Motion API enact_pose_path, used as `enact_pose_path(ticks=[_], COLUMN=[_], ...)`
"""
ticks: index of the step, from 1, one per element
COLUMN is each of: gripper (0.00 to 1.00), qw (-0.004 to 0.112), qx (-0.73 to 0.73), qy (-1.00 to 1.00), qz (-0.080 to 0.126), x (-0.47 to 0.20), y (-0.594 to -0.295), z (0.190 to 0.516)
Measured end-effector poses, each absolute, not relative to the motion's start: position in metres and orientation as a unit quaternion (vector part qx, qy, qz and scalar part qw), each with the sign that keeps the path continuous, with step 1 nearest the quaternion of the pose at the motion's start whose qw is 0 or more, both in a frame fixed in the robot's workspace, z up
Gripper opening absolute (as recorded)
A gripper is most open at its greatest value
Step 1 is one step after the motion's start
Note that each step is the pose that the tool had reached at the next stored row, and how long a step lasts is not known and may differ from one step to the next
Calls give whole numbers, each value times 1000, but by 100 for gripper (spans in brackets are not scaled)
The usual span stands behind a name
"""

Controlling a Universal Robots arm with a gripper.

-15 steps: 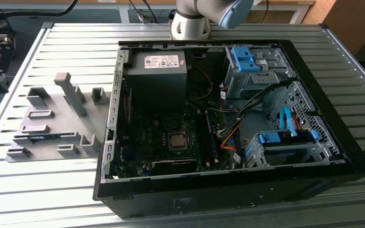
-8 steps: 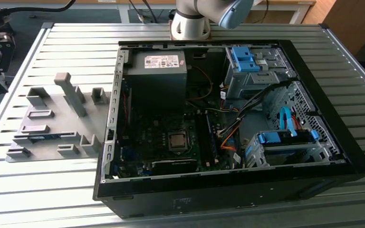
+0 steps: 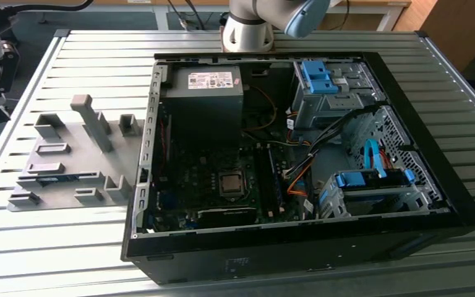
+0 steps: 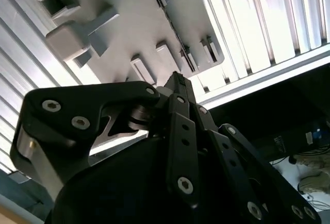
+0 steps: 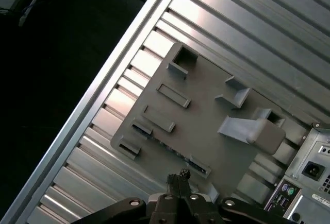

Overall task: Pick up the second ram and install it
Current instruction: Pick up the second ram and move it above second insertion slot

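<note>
Both wrist views give you a decent look, so quick rundown. In the first wrist view your pincer (image 5: 178, 176) has its fingertips pressed together with nothing pinched between them. It's the same story in the second wrist view, where the tips meet in one closed point.

It hangs above the grey holder plate (image 5: 206, 126), well apart from it. Of everything on the plate, the second ram (image 5: 172, 152) is what sits nearest below the tips. The ram stands on edge in a long low slot between small grey blocks, so it shows as a thin dark strip.

In the exterior view the holder plate (image 3: 77, 154) lies flat on the slatted tabletop (image 3: 56, 247), at 9 o'clock from the open PC case (image 3: 303, 253) and just beside its wall. You can catch a blue-green sliver of the ram (image 3: 56, 180) around 7 o'clock on the plate. The arm's base (image 3: 250, 31) stands at 12 o'clock behind the case. Inside the case, the motherboard (image 3: 213, 179) is exposed, with the blue drive latches (image 3: 316, 77) toward 1 o'clock.
</note>
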State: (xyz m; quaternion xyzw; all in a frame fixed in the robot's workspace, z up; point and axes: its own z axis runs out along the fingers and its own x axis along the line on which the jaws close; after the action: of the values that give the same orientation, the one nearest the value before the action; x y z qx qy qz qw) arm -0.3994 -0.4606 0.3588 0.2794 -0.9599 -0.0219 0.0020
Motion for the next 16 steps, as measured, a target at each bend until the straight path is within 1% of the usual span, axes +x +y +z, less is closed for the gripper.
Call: enact_pose_path(ticks=[16], gripper=[11], qw=[5], qx=[397], qy=[-918], qz=[-21], x=[-400], y=[-461], z=[358])
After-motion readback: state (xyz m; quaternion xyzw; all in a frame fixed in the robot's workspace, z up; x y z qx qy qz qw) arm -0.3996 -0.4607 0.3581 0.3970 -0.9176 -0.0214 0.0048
